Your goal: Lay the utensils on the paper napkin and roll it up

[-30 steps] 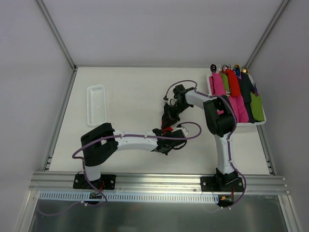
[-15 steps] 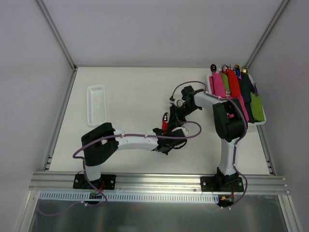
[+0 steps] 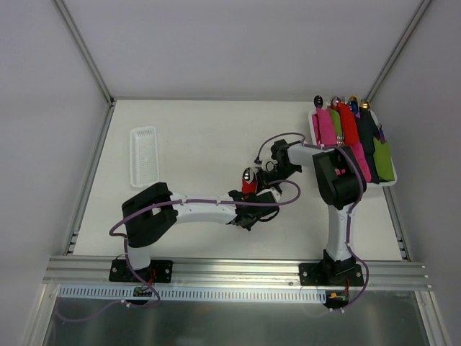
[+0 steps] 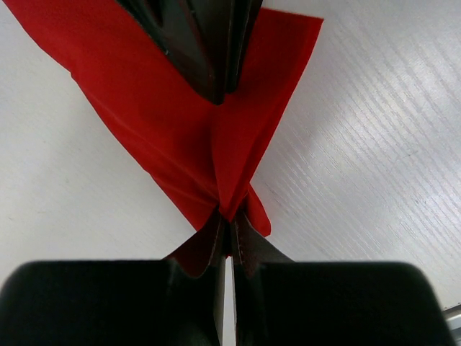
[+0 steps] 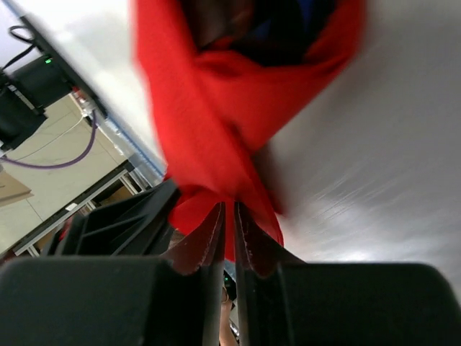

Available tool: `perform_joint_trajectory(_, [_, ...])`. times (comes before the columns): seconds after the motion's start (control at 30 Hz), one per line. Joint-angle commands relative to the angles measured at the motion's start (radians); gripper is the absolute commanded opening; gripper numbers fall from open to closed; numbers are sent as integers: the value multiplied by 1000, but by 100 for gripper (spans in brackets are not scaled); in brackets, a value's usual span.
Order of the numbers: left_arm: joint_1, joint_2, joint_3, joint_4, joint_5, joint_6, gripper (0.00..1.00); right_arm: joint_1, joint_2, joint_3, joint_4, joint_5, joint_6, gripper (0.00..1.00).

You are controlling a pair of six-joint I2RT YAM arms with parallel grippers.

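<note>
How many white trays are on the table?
2: a ribbed tray at the far left, and a second tray at the far right holding rolled bundles. None appears hidden.

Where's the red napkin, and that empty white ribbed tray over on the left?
red napkin (image 4: 166,115): left wrist view, on the spread paper above the pinch.
white ribbed tray (image 3: 144,155): top view, on its bare floor.

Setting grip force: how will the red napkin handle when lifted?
Likely floppy: the red napkin creases sharply where the left gripper pinches it. Probably light and easily torn; it looks thin, bunching at the right gripper too.
</note>
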State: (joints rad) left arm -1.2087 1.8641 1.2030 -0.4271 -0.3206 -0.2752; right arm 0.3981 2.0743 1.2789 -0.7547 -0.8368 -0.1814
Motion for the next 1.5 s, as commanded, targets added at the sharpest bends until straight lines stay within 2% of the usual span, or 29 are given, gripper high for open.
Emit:
perform_joint_trajectory(0.0, [12,86,-42,-38,110,-41,3,8,49,48,-17,67,-15,12])
perform_joint_trajectory(0.1, [12,60,-46,-29,120,-45,9,24,76,82,-14,117,-6,11])
perform_joint_trajectory(0.2, [12,15,-49,-15,141,-42,22,41,90,103,-14,162,-6,11])
perform_joint_trajectory(0.23, [11,0,-51,-10,150,-42,30,44,92,108,-14,179,-6,11])
perform_joint_trajectory(0.37, [11,-103,-51,-1,183,-45,45,51,101,120,-17,211,-4,11])
perform_joint_trajectory(0.53, [21,-288,-69,8,229,-79,49,58,102,125,-24,231,-12,11])
perform_joint_trajectory(0.6, [46,-374,-104,39,253,-122,46,59,102,125,-28,238,-16,11])
perform_joint_trajectory(0.7, [156,-480,-201,134,374,-203,41,62,102,123,-29,242,-24,11])
perform_joint_trajectory(0.8, [277,-529,-322,268,495,-281,26,65,104,120,-29,245,-30,11])
perform_joint_trajectory(0.83, [297,-531,-348,301,521,-292,19,65,104,120,-29,243,-30,11])
perform_joint_trajectory(0.97, [345,-497,-428,474,624,-355,6,73,104,125,-29,252,-32,11])
perform_joint_trajectory(1.07, [363,-454,-473,629,686,-404,2,79,102,126,-29,260,-35,12])
perform_joint_trajectory(1.27, [428,-362,-586,973,805,-578,1,79,93,122,-31,262,-36,12])
perform_joint_trajectory(1.47, [431,-267,-580,1077,824,-634,0,82,89,114,-28,268,-44,12])
